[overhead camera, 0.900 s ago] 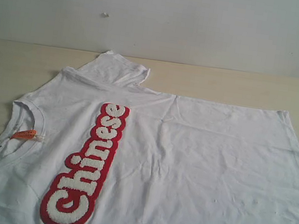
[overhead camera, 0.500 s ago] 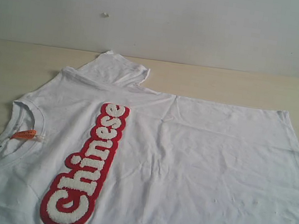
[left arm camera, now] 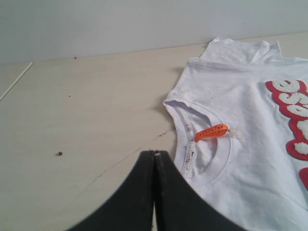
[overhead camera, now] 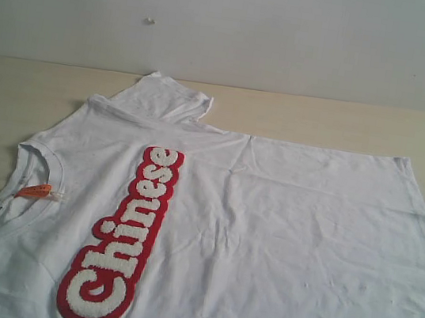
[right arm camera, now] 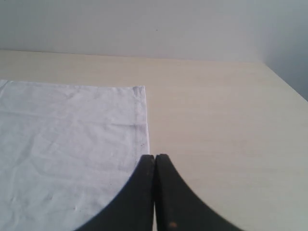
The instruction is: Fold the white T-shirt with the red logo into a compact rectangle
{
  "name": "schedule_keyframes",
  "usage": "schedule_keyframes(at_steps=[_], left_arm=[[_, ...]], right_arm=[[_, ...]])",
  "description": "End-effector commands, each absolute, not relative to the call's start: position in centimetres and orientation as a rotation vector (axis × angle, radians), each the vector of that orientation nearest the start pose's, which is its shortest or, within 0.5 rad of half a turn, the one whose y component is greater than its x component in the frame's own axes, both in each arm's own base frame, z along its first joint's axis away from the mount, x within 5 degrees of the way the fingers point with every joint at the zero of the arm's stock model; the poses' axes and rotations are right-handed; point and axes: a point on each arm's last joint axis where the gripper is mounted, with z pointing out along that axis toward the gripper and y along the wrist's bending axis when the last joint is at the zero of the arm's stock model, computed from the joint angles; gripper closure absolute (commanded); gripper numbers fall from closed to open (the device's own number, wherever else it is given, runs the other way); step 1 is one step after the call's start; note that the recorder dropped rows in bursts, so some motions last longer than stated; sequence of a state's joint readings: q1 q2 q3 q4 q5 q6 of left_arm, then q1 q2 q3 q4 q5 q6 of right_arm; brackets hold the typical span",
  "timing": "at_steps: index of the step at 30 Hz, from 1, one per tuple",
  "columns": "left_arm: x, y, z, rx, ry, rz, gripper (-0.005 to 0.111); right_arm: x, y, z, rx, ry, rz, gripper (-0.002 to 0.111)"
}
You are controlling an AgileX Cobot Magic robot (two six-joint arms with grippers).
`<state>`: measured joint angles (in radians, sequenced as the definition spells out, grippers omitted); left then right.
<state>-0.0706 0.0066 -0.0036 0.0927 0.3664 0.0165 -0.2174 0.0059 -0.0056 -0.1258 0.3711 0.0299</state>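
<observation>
Lying flat on the table (overhead camera: 322, 119), the white T-shirt (overhead camera: 280, 241) spreads collar (left arm camera: 222, 156) left, hem (right arm camera: 142, 120) right; red logo (overhead camera: 125, 234) runs near to far; left pincer (left arm camera: 154, 156) closed, empty, beside the collar; right pincer (right arm camera: 155, 159) closed, empty, by the hem.

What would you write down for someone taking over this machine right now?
Left gripper: shut, holding nothing, near the collar.
Right gripper: shut, holding nothing, near the hem corner.
T-shirt lies spread flat on the table, red logo facing up, one sleeve sticking out on the far side.
Done: nothing folded yet.
Left: every fold, down to a compact rectangle.
</observation>
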Motion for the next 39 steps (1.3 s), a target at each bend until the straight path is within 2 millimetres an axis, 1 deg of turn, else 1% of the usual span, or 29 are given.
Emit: schedule_keyframes(at_steps=[1,15,20,27,32,35,37,39], left_arm=[[5.3,-0.1,18.1,0.122,1.838,0.039,0.107],[5.3,-0.1,18.1,0.122,1.838,0.039,0.107],[5.3,0.2,18.1,0.258,1.821,0.187,0.107],[5.3,0.2,18.2,0.266,1.820,0.197,0.107],[5.5,0.0,19.1,0.213,1.720,0.134,0.107],[5.6,-0.2,19.7,0.146,1.658,0.067,0.107],[5.6,-0.2,20.0,0.090,1.624,0.010,0.107],[5.6,-0.2,20.2,0.017,1.607,-0.063,0.107]], right_arm=[[5.1,-1.6,18.1,0.151,1.838,-0.265,0.108],[5.1,-1.6,18.1,0.151,1.838,-0.265,0.108],[5.1,-1.6,18.1,0.151,1.838,-0.265,0.108],[5.1,-1.6,18.1,0.151,1.838,-0.265,0.108],[5.1,-1.6,18.1,0.151,1.838,-0.265,0.108],[5.1,-1.6,18.2,0.141,1.838,-0.274,0.108],[5.1,-1.7,18.2,0.096,1.837,-0.329,0.108],[5.1,-1.8,18.2,0.082,1.838,-0.346,0.108]])
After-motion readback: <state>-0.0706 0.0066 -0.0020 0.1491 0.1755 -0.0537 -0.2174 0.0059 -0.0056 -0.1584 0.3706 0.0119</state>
